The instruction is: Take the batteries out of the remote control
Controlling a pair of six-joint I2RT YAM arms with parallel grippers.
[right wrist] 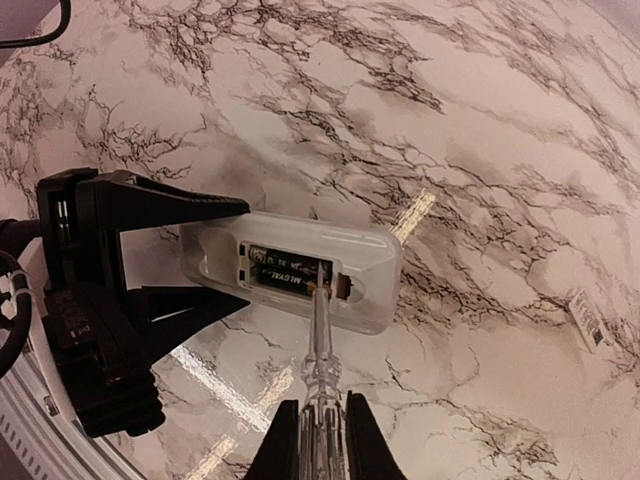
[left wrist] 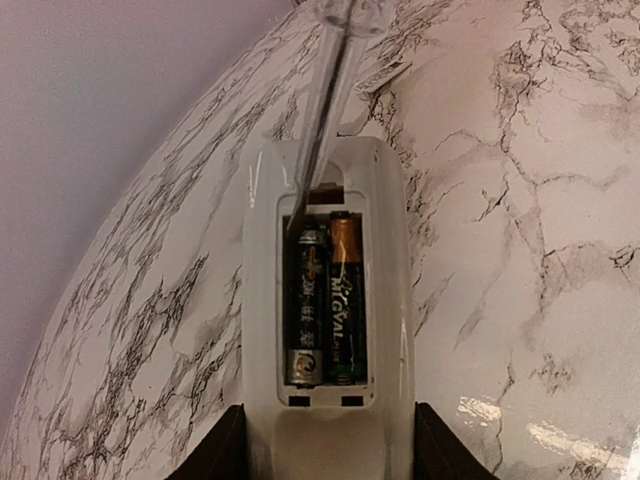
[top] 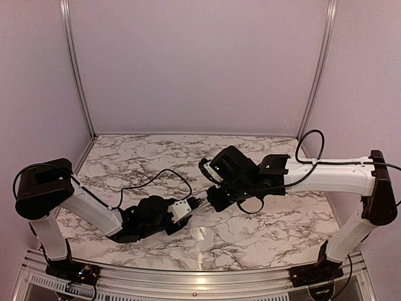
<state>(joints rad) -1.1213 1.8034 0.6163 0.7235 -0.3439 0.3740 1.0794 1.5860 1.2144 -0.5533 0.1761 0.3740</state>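
Note:
The white remote control (left wrist: 392,300) lies face down, its open compartment showing two dark batteries (left wrist: 325,300) side by side. My left gripper (left wrist: 328,445) is shut on the remote's near end, one finger on each long side. My right gripper (right wrist: 322,440) is shut on a clear slim tool (right wrist: 320,350). The tool's tip sits in the compartment at the far end of the batteries (right wrist: 285,272). In the top view the left gripper (top: 182,210) and the right gripper (top: 216,197) meet at the remote (top: 195,204) at mid-table.
A small pale flat piece (right wrist: 585,318) lies on the marble table (right wrist: 480,120) to the right of the remote. A black cable (top: 156,179) loops behind the left arm. Purple walls enclose the back and sides.

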